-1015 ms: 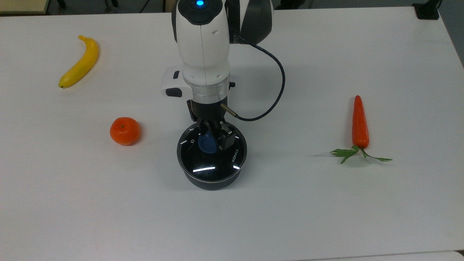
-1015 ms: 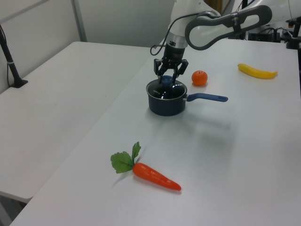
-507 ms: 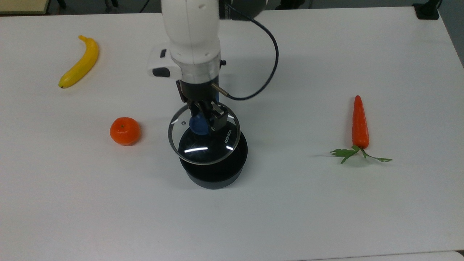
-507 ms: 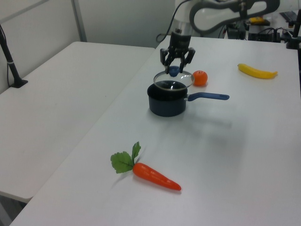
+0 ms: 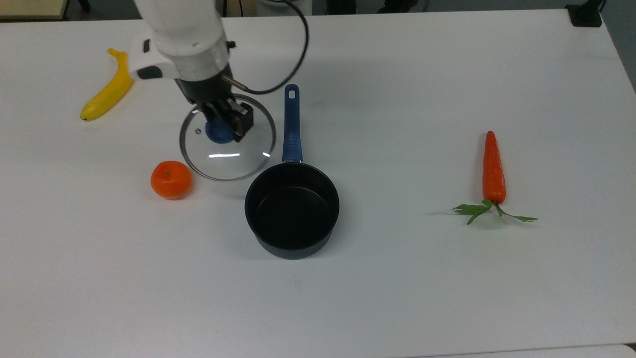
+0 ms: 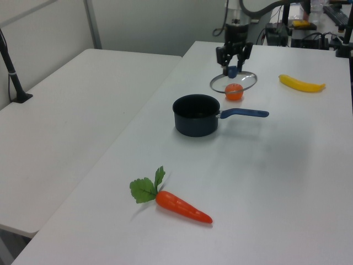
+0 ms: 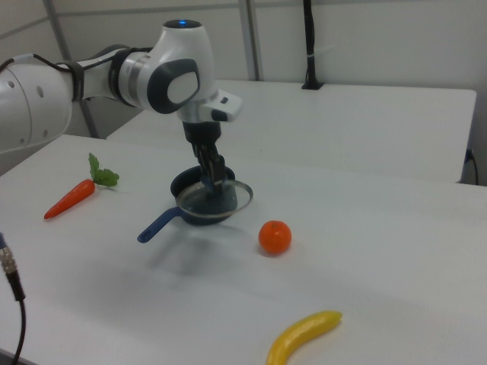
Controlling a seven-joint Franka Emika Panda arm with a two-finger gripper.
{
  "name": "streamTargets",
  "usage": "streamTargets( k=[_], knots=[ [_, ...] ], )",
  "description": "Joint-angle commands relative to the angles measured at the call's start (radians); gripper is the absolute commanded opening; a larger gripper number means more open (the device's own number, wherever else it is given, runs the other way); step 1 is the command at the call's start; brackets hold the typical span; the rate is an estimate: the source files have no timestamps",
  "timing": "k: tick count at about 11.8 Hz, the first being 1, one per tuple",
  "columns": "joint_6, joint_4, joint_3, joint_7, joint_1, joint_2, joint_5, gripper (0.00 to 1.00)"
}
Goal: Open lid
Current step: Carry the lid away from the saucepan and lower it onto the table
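Round clear glass lid with metal rim [image 5: 227, 160], carried clear of dark blue long-handled saucepan [image 5: 292, 211] above white surface [image 5: 422, 278], tool [image 5: 224, 124] clamped on blue centre knob [image 5: 219, 132]; likely rigid, breakable, smooth-faced, best gripped at knob.

Lid [image 6: 233, 81] in jaws beyond open saucepan [image 6: 196, 115]

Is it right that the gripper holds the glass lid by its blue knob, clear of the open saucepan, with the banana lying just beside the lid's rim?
Not quite. In the top view the gripper does hold the lid by its blue knob, clear of the saucepan. But the fruit just beside the lid's rim is the orange. The banana lies farther off.
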Motion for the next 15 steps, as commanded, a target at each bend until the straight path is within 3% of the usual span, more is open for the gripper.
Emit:
streamTargets(
  k=[1,6,9,15],
  knots=[
    [-0.008,-0.192,-0.004,-0.194,-0.078,-0.158,0.02,0.39],
    [0.01,-0.358,-0.005,-0.416,-0.144,-0.192,0.008,0.39],
    [0.131,-0.428,-0.017,-0.474,-0.156,-0.178,0.004,0.39],
    [0.242,-0.432,-0.042,-0.503,-0.152,-0.103,0.008,0.4]
  ],
)
